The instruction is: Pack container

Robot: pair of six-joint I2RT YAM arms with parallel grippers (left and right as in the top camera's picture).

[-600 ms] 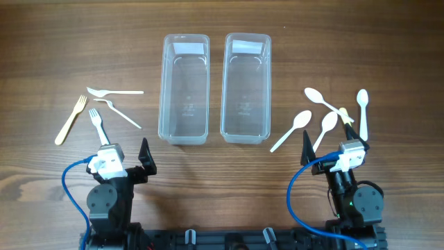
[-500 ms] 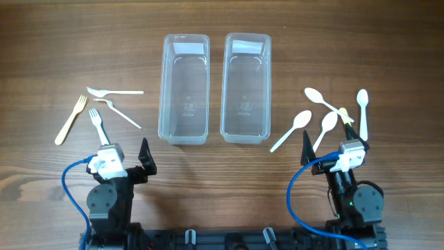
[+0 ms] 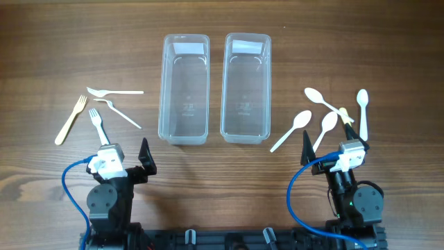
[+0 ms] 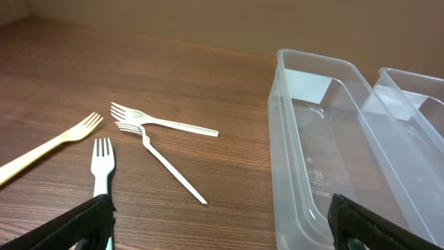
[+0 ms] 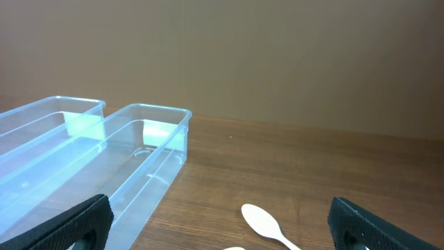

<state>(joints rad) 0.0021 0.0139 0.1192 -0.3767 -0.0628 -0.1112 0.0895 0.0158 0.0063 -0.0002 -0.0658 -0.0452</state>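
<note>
We count two clear containers (image 3: pixel 184 90), side by side. Forks (image 3: pixel 98 125): four, three white and one tan. White spoons (image 3: pixel 303 119): four.

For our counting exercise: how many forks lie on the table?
4, all left of the containers: straight white fork farthest back, bent white fork beside it, tan fork leftmost, third white fork frontmost. None appear hidden.

Nothing has changed: left gripper (image 4: pixel 218 212) and right gripper (image 5: pixel 218 212) hang unmoved at six o'clock; forks (image 3: pixel 118 92) at nine, spoons (image 3: pixel 302 120) at three, containers (image 3: pixel 184 104) at twelve lie unshifted.
</note>
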